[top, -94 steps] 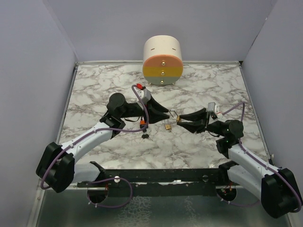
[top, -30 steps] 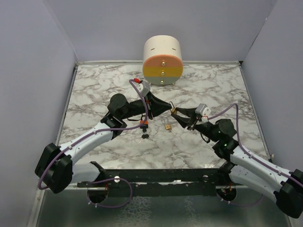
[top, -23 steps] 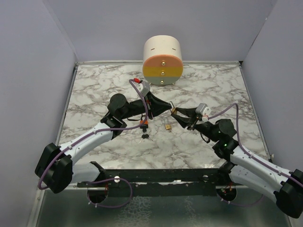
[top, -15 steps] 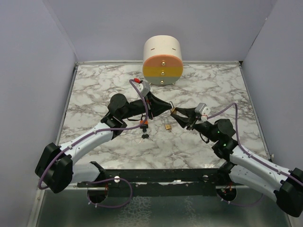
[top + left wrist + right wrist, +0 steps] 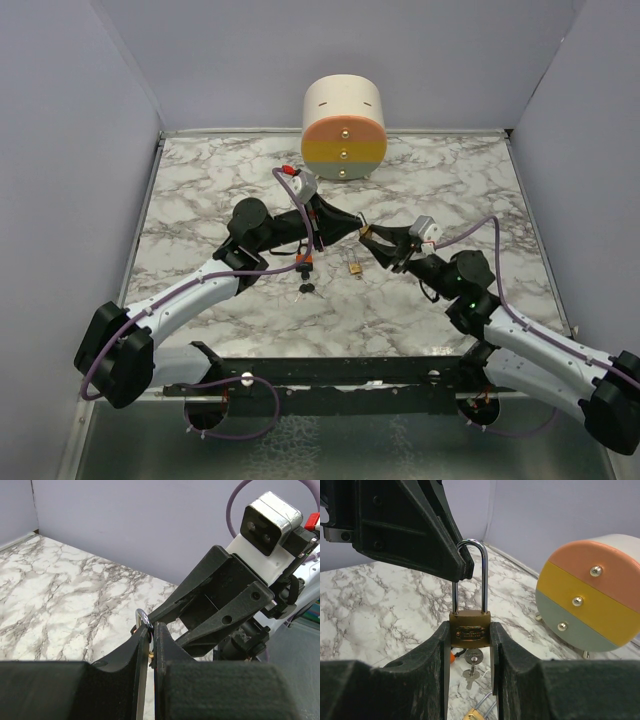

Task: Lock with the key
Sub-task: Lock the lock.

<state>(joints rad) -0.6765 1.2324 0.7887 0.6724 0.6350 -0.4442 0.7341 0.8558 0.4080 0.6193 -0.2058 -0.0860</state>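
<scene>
The right gripper (image 5: 470,636) has raised the padlock (image 5: 470,630), clamped by its body, over mid-counter to the left gripper (image 5: 151,632), whose nearly closed tips touch the shackle (image 5: 483,580), seemingly seating it; the key (image 5: 472,661) sits in the padlock's underside, likely next.

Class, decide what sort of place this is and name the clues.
Probably a robot lab test cell: plain lilac walls enclose a marble-patterned table, and the right gripper holds a brass padlock near the left gripper.

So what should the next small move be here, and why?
Probably the left gripper should release the shackle and go to the key in the padlock: the right gripper clamps the padlock upright, and the key sits in its keyhole.
</scene>
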